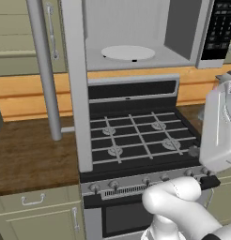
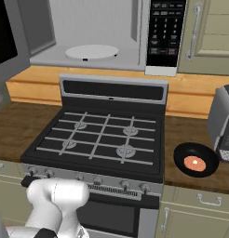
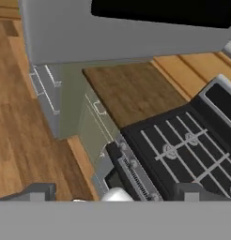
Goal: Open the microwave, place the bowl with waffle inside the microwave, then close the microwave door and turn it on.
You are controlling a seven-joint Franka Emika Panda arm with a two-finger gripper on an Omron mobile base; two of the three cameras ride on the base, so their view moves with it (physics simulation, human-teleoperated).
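Observation:
The microwave point(image 1: 136, 28) hangs open above the stove, its white turntable point(image 2: 91, 51) bare and its black button panel point(image 2: 165, 32) on the right. The microwave door point(image 1: 76, 84) is swung out to the left, with its long bar handle point(image 1: 44, 70) in front of it; its underside and black glass point(image 3: 127, 33) cross the top of the hand view. The black bowl point(image 2: 195, 159), with an orange disc showing inside, sits on the wooden counter right of the stove. My gripper point(image 3: 116, 194) is open and holds nothing, high in front of the stove and far from the bowl.
A black gas stove point(image 2: 102, 137) with an oven lies below the microwave. A silver coffee machine stands just right of the bowl. Wooden counter point(image 1: 28, 154) runs left of the stove under the open door. Beige cabinets point(image 2: 214, 32) flank the microwave.

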